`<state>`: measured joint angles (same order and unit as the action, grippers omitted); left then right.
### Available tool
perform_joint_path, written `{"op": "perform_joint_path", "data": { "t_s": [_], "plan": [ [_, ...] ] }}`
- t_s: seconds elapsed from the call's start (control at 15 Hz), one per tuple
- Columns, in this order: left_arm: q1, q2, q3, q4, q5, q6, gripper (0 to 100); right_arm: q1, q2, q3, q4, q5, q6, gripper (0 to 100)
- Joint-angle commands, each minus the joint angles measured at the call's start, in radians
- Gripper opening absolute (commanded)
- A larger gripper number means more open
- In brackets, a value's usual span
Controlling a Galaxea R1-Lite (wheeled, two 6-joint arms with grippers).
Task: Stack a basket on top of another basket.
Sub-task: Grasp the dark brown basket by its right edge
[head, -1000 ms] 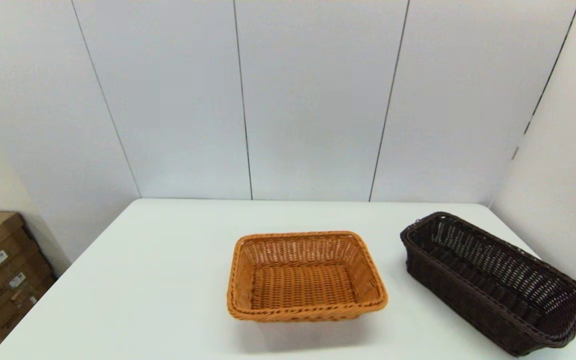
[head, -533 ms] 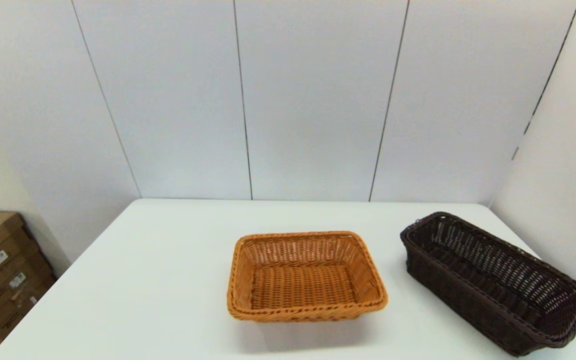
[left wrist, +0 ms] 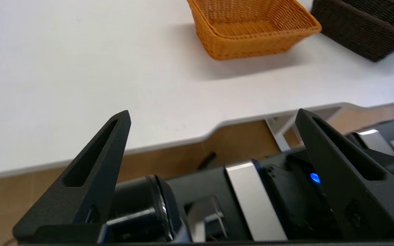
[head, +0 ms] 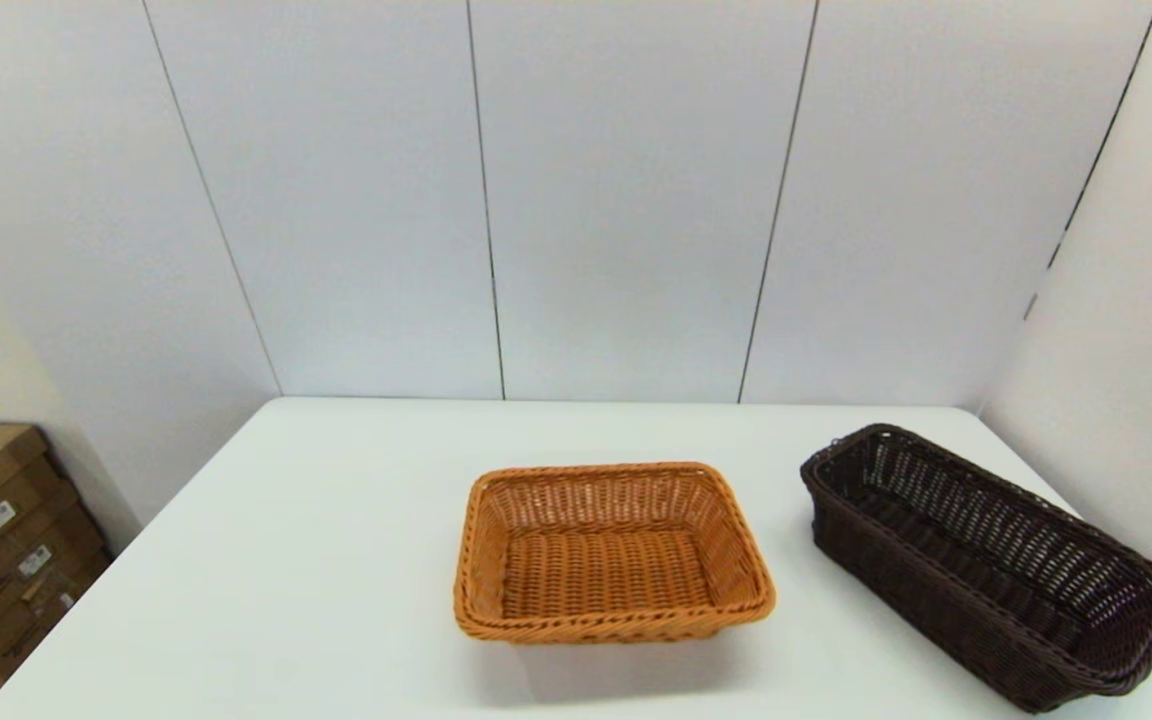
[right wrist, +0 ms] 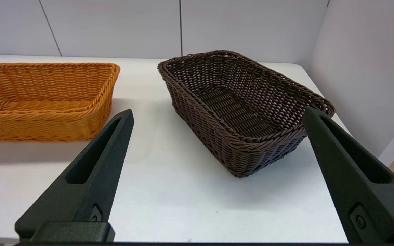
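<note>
Dark brown basket (head: 986,565) is set at the worktop's (head: 286,560) right edge, angled, apart from the orange-tan basket (head: 611,550) at centre. Right pincer (right wrist: 217,118) is held off the near edge w/ fingers spread, released. Left pincer (left wrist: 212,118) is held above the worktop's height, just off the near edge, also spread, released.
</note>
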<state>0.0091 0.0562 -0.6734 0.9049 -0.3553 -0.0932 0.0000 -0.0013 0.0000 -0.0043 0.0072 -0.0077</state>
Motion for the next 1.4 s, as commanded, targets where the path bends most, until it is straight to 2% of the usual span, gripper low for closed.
{"op": "perform_joint_path", "data": {
  "t_s": [0.07,0.13,0.27,0.4,0.87,1.4],
  "plan": [
    [-0.003,-0.056,0.16,-0.233,0.093,0.004,100,0.0,0.001,0.002,0.0,0.0,0.0,100],
    [-0.003,-0.056,0.235,-0.35,0.124,0.021,100,0.0,0.001,0.002,0.0,0.0,0.0,100],
    [-0.003,-0.056,0.406,-0.603,0.157,0.144,100,0.0,0.001,0.002,0.0,0.0,0.0,100],
    [-0.003,-0.056,0.512,-0.761,0.187,0.208,100,0.0,0.001,0.002,0.0,0.0,0.0,100],
    [-0.003,-0.056,0.626,-0.776,0.308,0.214,100,0.0,0.001,0.002,0.0,0.0,-0.002,100],
    [-0.003,-0.056,0.629,-0.782,0.309,0.187,100,0.0,0.001,0.002,0.0,0.0,0.0,100]
  ]
}}
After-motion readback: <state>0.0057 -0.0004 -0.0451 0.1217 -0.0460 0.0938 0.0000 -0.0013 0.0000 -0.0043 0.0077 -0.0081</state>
